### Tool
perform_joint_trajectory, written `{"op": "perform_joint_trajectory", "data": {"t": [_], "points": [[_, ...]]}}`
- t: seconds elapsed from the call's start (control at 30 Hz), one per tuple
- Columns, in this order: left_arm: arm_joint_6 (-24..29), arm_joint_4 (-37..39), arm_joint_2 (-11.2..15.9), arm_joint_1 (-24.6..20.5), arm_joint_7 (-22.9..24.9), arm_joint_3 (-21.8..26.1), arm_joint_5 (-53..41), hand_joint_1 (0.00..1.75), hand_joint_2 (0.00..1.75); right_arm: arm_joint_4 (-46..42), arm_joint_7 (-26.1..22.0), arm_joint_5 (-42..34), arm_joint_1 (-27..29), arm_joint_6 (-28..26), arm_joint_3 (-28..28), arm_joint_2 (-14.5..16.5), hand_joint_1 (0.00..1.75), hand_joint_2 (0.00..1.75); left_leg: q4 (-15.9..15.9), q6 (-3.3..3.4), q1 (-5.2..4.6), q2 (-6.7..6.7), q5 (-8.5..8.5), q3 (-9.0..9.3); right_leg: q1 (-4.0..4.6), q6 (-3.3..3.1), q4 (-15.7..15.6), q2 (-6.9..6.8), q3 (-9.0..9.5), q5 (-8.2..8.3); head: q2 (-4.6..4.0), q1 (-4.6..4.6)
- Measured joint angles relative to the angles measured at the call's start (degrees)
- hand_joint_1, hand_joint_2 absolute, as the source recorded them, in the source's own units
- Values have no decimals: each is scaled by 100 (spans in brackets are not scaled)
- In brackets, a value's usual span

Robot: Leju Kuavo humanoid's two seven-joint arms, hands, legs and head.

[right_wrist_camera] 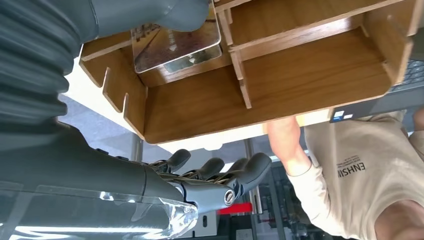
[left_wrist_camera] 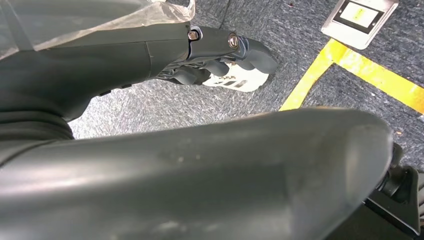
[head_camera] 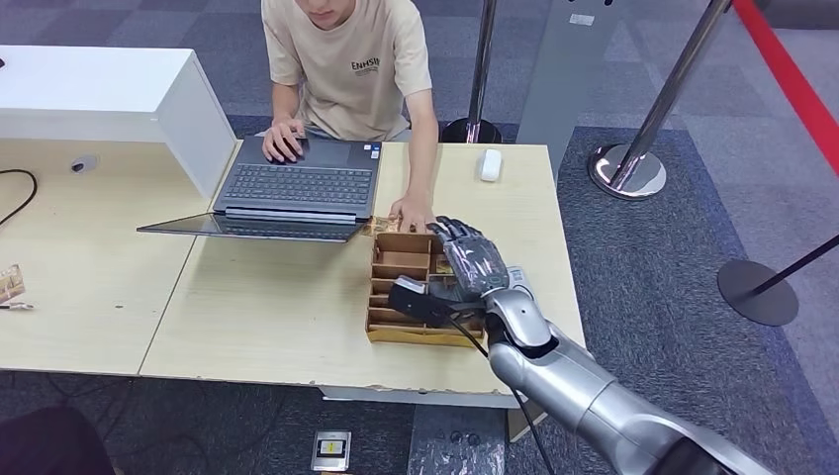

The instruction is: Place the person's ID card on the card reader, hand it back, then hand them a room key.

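Observation:
My right hand (head_camera: 473, 262) hovers over the right side of a wooden compartment box (head_camera: 396, 329) on the table, fingers spread toward the person. In the right wrist view its thumb (right_wrist_camera: 170, 12) rests on a glossy card (right_wrist_camera: 175, 47) lying in one compartment of the box (right_wrist_camera: 300, 85), while the fingers (right_wrist_camera: 220, 170) stay apart outside the box wall. The person's hand (head_camera: 411, 211) rests at the box's far edge, beside a small brownish card-like piece (head_camera: 379, 228). A white device (head_camera: 490, 163) lies at the table's far right. My left hand (left_wrist_camera: 215, 50) hangs over the carpet, holding nothing.
An open laptop (head_camera: 297, 188) lies flat in front of the seated person, whose other hand is on it. A white raised counter (head_camera: 99, 94) stands at the back left. Small cards (head_camera: 10, 284) lie at the left edge. Stanchion bases (head_camera: 628, 170) (head_camera: 757, 292) stand on the right.

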Motion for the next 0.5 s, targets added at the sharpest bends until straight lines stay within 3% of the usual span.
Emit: {"op": "perform_joint_trajectory", "data": {"t": [0.5], "points": [[-17,0,0,-2,-17,0,-2,0,0,112,1,-9,-16,89,52,-61,32,175,0,0,0,0,0,4,0,0,0,0,4,0,0,0]]}}
